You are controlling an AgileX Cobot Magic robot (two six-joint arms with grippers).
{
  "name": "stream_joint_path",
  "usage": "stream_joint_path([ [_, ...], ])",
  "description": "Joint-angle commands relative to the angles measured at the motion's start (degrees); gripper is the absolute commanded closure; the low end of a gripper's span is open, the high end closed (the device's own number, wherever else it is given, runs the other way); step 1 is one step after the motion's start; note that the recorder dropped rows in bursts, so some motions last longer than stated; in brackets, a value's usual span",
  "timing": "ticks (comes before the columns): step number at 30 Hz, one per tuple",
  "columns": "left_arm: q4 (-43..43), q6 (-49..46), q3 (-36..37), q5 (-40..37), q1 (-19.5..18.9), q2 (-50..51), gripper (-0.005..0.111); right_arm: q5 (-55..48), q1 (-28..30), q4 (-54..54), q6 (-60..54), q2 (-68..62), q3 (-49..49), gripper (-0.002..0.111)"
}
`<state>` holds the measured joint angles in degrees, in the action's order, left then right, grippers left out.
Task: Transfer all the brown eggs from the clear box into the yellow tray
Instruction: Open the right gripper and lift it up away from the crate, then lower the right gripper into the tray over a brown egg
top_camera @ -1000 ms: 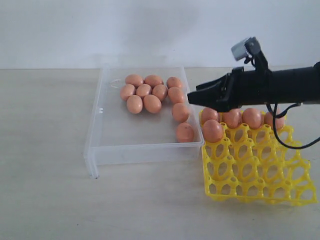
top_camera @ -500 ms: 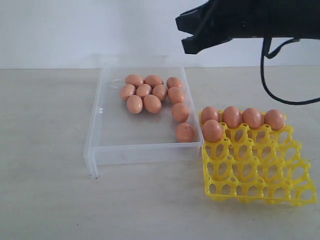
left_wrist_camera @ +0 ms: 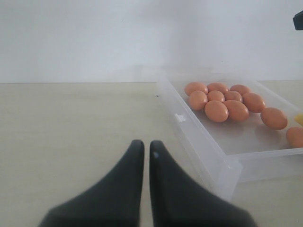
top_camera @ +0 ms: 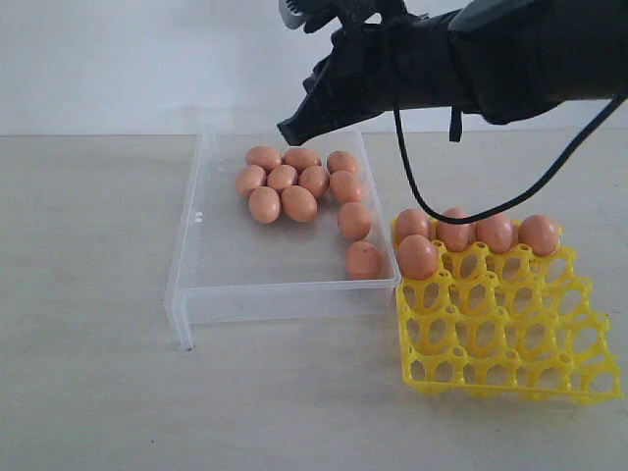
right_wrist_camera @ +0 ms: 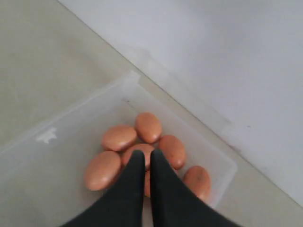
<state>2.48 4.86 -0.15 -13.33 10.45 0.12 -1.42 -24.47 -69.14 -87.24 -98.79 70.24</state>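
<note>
Several brown eggs [top_camera: 285,183] lie bunched at the far end of the clear box [top_camera: 191,280], with two more [top_camera: 354,220] along its right wall. Several others [top_camera: 475,232] sit in the far cells of the yellow tray [top_camera: 505,339], and one [top_camera: 418,257] sits a row nearer. My right gripper [top_camera: 289,130] hangs shut and empty above the egg cluster [right_wrist_camera: 118,137]; its tips [right_wrist_camera: 143,156] point down at it. Over bare table to the left of the box [left_wrist_camera: 203,146], my left gripper [left_wrist_camera: 143,144] is shut and holds nothing.
The tray stands right against the box's near right corner. A black cable [top_camera: 422,186] loops down from the right arm over the tray's far eggs. A white wall runs behind the table.
My right gripper rose from the tray's far left corner, swung left to above the box's egg cluster, and its jaws closed empty. The eggs and the left gripper have not moved.
</note>
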Motion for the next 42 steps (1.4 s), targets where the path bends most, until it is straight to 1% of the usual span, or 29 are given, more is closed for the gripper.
stream_joint_path([
  [1, -0.14, -0.13, 0.15, 0.07, -0.2, -0.12, 0.103, 15.43, -0.05, -0.58, -4.55, -1.6, 0.46, 0.108],
  [4, -0.14, -0.13, 0.15, 0.07, -0.2, -0.12, 0.103, 29.72, -0.05, -12.57, -22.52, -2.2, 1.2, 0.108],
  [5, -0.14, -0.13, 0.15, 0.07, -0.2, -0.12, 0.103, 38.71, 0.33, -22.03, -34.58, -2.57, 2.82, 0.108],
  [6, -0.14, -0.13, 0.15, 0.07, -0.2, -0.12, 0.103, 41.35, 0.71, -25.83, -34.58, -2.55, 3.54, 0.108],
  [8, -0.14, -0.13, 0.15, 0.07, -0.2, -0.12, 0.103, 41.53, 1.71, -30.8, -34.58, -2.42, 4.76, 0.108],
  [10, -0.14, -0.13, 0.15, 0.07, -0.2, -0.12, 0.103, 35.8, 1.51, -30.8, -34.58, -1.87, 5.45, 0.108],
  [11, -0.14, -0.13, 0.15, 0.07, -0.2, -0.12, 0.103, 31.34, 0.1, -30.8, -34.58, -1.65, 5.84, 0.108],
  [13, -0.14, -0.13, 0.15, 0.07, -0.2, -0.12, 0.103, 30.32, -0.9, -30.8, -34.45, -2.94, 5.98, 0.108],
  [14, -0.14, -0.13, 0.15, 0.07, -0.2, -0.12, 0.103, 31.48, -0.77, -30.8, -34.19, -3.89, 5.98, 0.108],
  [16, -0.14, -0.13, 0.15, 0.07, -0.2, -0.12, 0.103, 39.27, 0.68, -30.8, -34.62, -6.38, 5.98, 0.108],
  [18, -0.14, -0.13, 0.15, 0.07, -0.2, -0.12, 0.103, 53.48, 4.08, -30.5, -34.62, -7.69, 5.98, 0.108],
  [20, -0.14, -0.13, 0.15, 0.07, -0.2, -0.12, 0.103, 59.2, 7.16, -30.8, -34.62, -7.13, 5.62, 0.108],
  [22, -0.14, -0.13, 0.15, 0.07, -0.2, -0.12, 0.103, 61.42, 9.23, -30.8, -34.62, -6.47, 4.71, 0.108],
  [26, -0.14, -0.13, 0.15, 0.07, -0.2, -0.12, 0.103, 61.42, 12.62, -30.8, -34.62, -6.73, 4.46, 0.108],
  [27, -0.14, -0.13, 0.15, 0.07, -0.2, -0.12, 0.103, 61.6, 13.72, -30.8, -33.37, -6.73, 4.46, 0.108],
  [28, -0.14, -0.13, 0.15, 0.07, -0.2, -0.12, 0.103, 61.6, 14.79, -30.8, -29.55, -6.73, 4.46, 0.108],
  [29, -0.14, -0.13, 0.15, 0.07, -0.2, -0.12, 0.103, 62.21, 16.21, -30.8, -21.77, -6.46, 4.46, 0.108],
  [30, -0.14, -0.13, 0.15, 0.07, -0.2, -0.12, 0.103, 64.0, 17.51, -30.8, -9.96, -6.36, 4.46, 0.108],
  [32, -0.14, -0.13, 0.15, 0.07, -0.2, -0.12, 0.103, 65.0, 19.17, -30.8, 4.35, -5.37, 4.41, 0.108],
  [33, -0.14, -0.13, 0.15, 0.07, -0.2, -0.12, 0.103, 62.51, 19.44, -30.8, 8.5, -4.47, 4.41, 0.108],
  [34, -0.14, -0.13, 0.15, 0.07, -0.2, -0.12, 0.103, 58.97, 19.71, -30.8, 10.35, -3.64, 4.41, 0.108],
  [35, -0.14, -0.13, 0.15, 0.07, -0.2, -0.12, 0.103, 52.88, 20.13, -30.8, 11.69, -2.6, 4.41, 0.108],
  [37, -0.14, -0.13, 0.15, 0.07, -0.2, -0.12, 0.103, 37.27, 21.08, -30.8, 17.26, -0.72, 4.41, 0.108],
  [39, -0.14, -0.13, 0.15, 0.07, -0.2, -0.12, 0.103, 17.09, 23.13, -29.67, 28.62, 0.24, 4.55, 0.108],
  [40, -0.14, -0.13, 0.15, 0.07, -0.2, -0.12, 0.103, 7.6, 24.38, -24.91, 36.65, 0.24, 5.25, 0.108],
  [42, -0.14, -0.13, 0.15, 0.07, -0.2, -0.12, 0.103, -4.9, 25.99, -16.34, 45.92, -0.59, 6.89, 0.108],
])
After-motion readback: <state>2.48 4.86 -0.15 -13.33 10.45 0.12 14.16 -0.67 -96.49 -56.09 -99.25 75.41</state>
